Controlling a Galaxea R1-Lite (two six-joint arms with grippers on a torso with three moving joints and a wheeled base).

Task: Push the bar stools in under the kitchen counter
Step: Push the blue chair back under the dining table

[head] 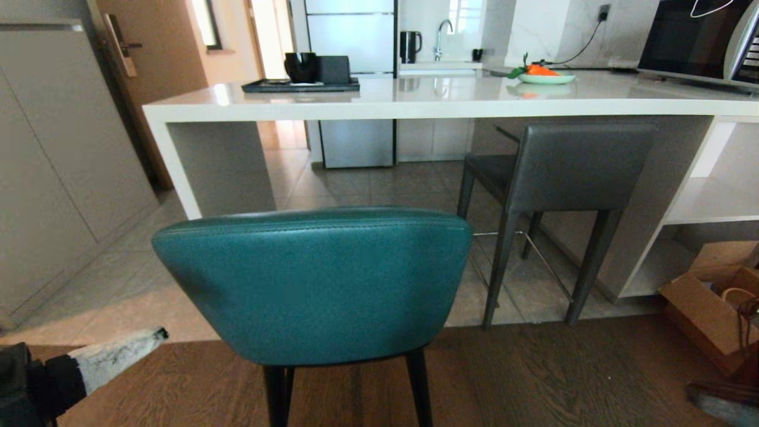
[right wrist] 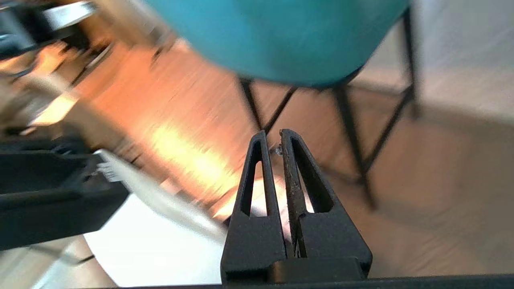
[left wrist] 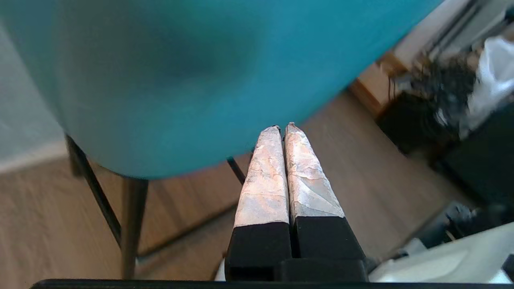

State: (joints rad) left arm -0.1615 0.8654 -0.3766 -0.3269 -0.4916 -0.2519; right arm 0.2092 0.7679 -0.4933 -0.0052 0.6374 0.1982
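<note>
Desk (head: 415, 101): long glossy pale stone slab, thick edge, grey slab side panel, white open shelves at right end. Grey stool (head: 563, 172): smooth dark leather, rectangular back, chrome footrest, seat tucked under desk's front edge. Teal stool (head: 314, 279): rounded padded back, stitched seam, thin black legs, on wood floor, well short of desk. Left gripper (left wrist: 283, 127): clenched, empty, near teal back. Right gripper (right wrist: 271, 136): black fingers together, empty.

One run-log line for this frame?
teal stool: out from kitchen counter | grey stool: seat under counter | left gripper: shut, near teal back | right gripper: shut, empty
</note>
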